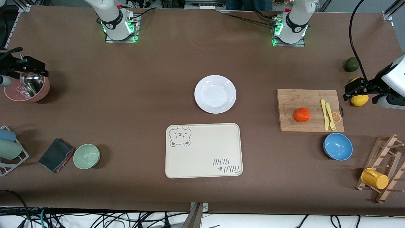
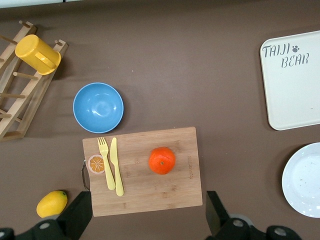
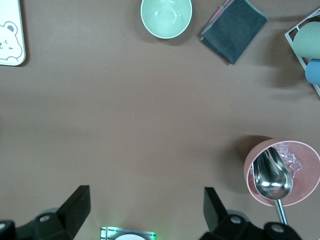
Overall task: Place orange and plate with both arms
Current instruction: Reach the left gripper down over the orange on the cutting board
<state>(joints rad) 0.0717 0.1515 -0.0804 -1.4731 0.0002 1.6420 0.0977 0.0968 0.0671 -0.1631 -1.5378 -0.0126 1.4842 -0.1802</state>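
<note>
Seeing both arms parked high at the worktop (image 1: 126,95) ends, nothing gripped yet. Left end effector (image 2: 147,217) is hanging over the lemon (image 1: 359,99) end, fingers spread wide and empty. Right end effector (image 3: 145,215) is hanging over the pink bowl (image 1: 28,90) with the scoop (image 1: 31,84), also spread and empty.

Orange (image 1: 302,114) is sitting on the board (image 1: 308,95), beside the yellow knife (image 1: 324,114) and fork (image 1: 330,117), apart from both. Plate (image 1: 215,94) is lying mid-worktop, just farther from the front camera than the tray (image 1: 204,150), small gap between them.

Risks I'm watching:
- Orange is round and slightly flattened, so I'm expecting it to roll or squirt out if the fingers close off-centre. It could knock the cutlery.
- Plate is shallow and flat on the worktop, with little rim to get under. I'm expecting a finger to skid on the glaze or push the plate into the tray.
- Both arms are likely converging on the middle, so I'm worried about a clash.

Orange is looking bright orange-red, dimpled skin, small stem mark on top. Plate is looking plain white, faintly specked, empty.
</note>
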